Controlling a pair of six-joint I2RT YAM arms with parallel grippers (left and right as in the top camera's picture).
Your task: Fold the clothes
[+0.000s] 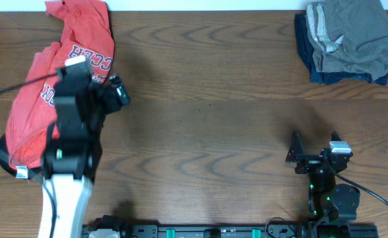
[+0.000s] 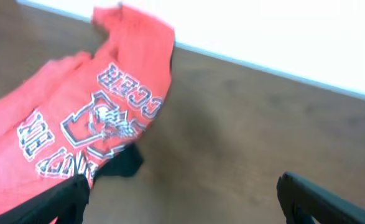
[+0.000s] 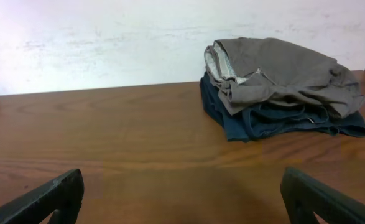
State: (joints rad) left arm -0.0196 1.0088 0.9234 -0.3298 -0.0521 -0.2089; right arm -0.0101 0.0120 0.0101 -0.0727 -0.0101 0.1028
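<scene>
A crumpled red-orange T-shirt (image 1: 38, 106) with white lettering lies at the table's left side, also seen in the left wrist view (image 2: 76, 106). My left gripper (image 1: 119, 91) hangs open beside the shirt's right edge. Its left finger overlaps the cloth edge and bare table shows between the fingers (image 2: 182, 208). At the far right corner, folded grey-olive shorts (image 1: 352, 33) rest on a dark navy garment (image 1: 342, 76). Both garments show in the right wrist view, shorts (image 3: 281, 68) above navy (image 3: 275, 124). My right gripper (image 1: 314, 145) sits open near the front right, well short of that pile, holding nothing (image 3: 182, 199).
The brown wooden table (image 1: 207, 132) runs to a white wall at the back. A black cable (image 1: 8, 89) crosses over the T-shirt toward the left arm. The arm bases and a black rail (image 1: 213, 231) line the front edge.
</scene>
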